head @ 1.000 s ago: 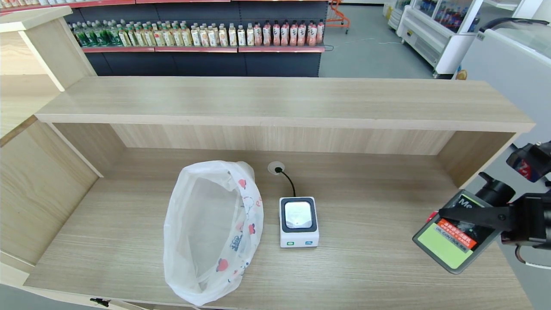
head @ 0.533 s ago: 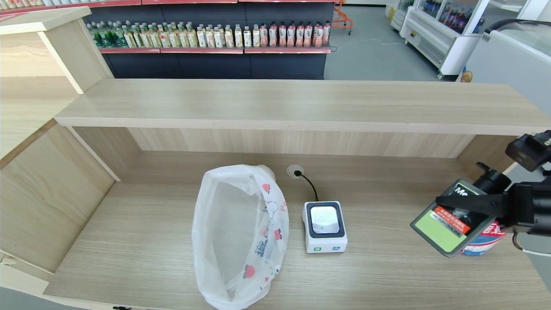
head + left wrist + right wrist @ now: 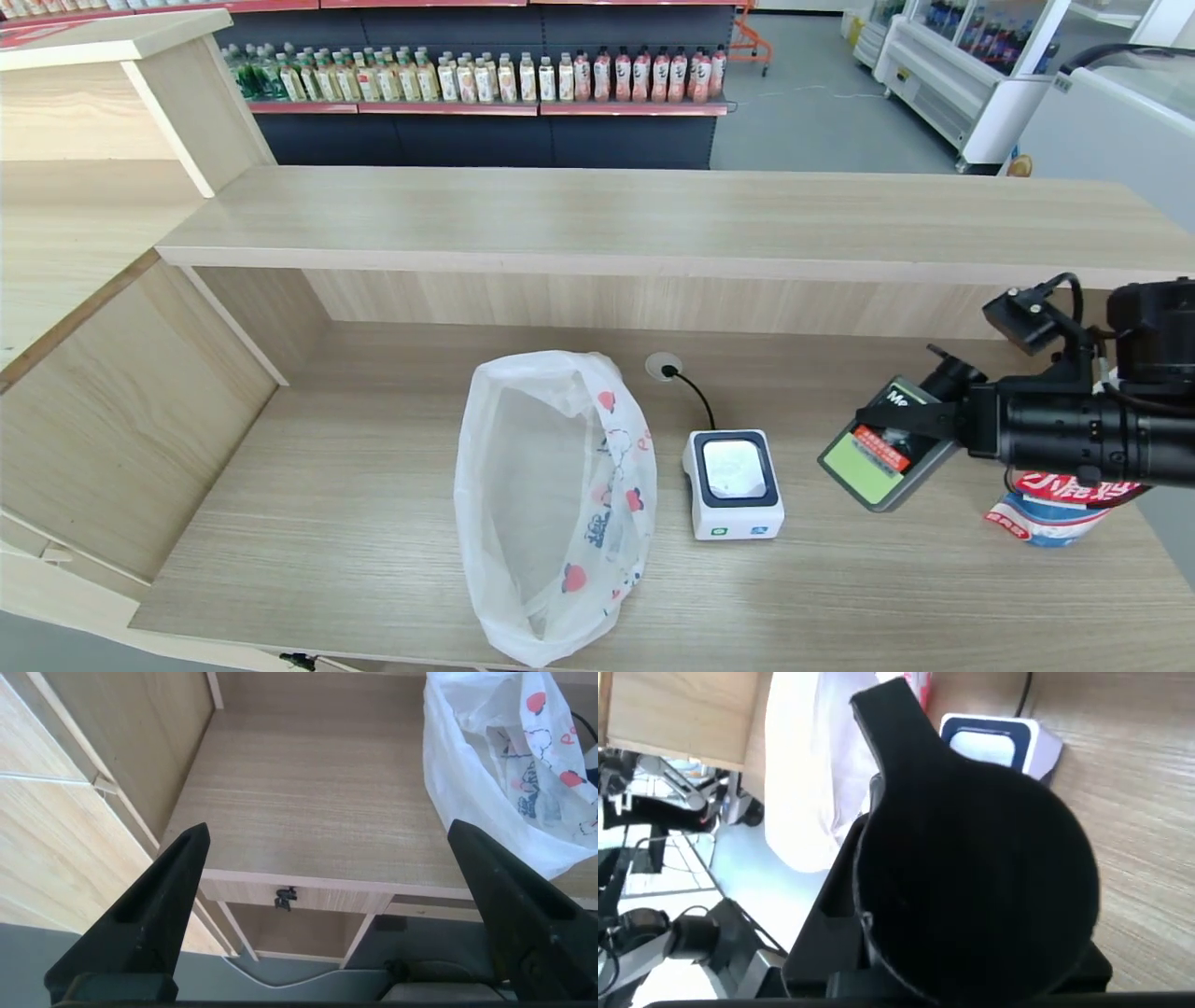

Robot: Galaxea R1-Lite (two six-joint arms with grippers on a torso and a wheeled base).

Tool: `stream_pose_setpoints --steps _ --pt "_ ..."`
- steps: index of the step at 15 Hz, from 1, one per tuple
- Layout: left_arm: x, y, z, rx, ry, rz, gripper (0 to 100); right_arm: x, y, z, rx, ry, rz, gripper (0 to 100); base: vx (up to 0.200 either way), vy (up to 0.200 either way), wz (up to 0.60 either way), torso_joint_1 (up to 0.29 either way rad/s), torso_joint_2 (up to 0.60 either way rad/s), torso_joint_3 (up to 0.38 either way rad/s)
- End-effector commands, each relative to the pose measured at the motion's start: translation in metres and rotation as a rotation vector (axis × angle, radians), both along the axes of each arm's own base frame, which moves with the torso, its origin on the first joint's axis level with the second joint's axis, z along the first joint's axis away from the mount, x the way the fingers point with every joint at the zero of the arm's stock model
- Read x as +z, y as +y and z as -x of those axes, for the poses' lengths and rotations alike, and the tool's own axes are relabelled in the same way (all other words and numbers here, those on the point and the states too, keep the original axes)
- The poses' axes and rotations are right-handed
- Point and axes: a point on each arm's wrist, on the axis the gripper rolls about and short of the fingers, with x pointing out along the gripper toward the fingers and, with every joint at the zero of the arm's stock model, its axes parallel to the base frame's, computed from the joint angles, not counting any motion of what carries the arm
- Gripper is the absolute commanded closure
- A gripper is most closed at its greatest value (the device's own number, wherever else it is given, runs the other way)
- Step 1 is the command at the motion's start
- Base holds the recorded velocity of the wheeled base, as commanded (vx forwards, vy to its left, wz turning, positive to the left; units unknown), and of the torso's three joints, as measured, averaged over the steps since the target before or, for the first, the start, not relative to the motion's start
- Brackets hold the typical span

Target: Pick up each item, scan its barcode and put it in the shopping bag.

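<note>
- Shop aisles lie behind the wooden checkout counter: shelves of bottles run along the back and chest freezers stand at the far right.
- A raised ledge runs along the counter's far side, above the lower work surface.
- The right gripper hangs above the right part of the counter, its fingers clamped across a dark grey tube with a green label and a red band.
- The tube is held tilted in the air, clear of the surface, with its black cap towards the wrist. In the right wrist view that cap sits right in front of the lens.
- The scanner, white with a dark-framed window facing up, sits on the counter just to the left of the right gripper and lower down. It is near the tube but not touching it.
- A black cable runs from the scanner to a hole in the counter behind it.
- The shopping bag, translucent white with small red prints, lies beside the scanner on the side away from the right gripper, its mouth gaping.
- A blue, white and red packet stands on the counter under the right arm, behind the gripper.
- The left gripper is spread wide and holds nothing. It hangs off the counter's near edge, with the bag ahead of it and to its right.
</note>
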Motion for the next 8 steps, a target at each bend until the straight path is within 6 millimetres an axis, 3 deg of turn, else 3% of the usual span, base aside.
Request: stream_pose_setpoints --steps 1,8 --pt "0.0 0.0 0.0 0.0 0.0 0.0 0 -0.025 0.011 -0.011 0.035 0.057 0.029 100 0.0 0.0 0.0 0.0 0.0 0.0" --pt "0.0 0.0 0.0 0.0 0.0 0.0 0 -0.046 0.04 -0.033 0.107 0.005 0.045 100 0.0 0.0 0.0 0.0 0.0 0.0"
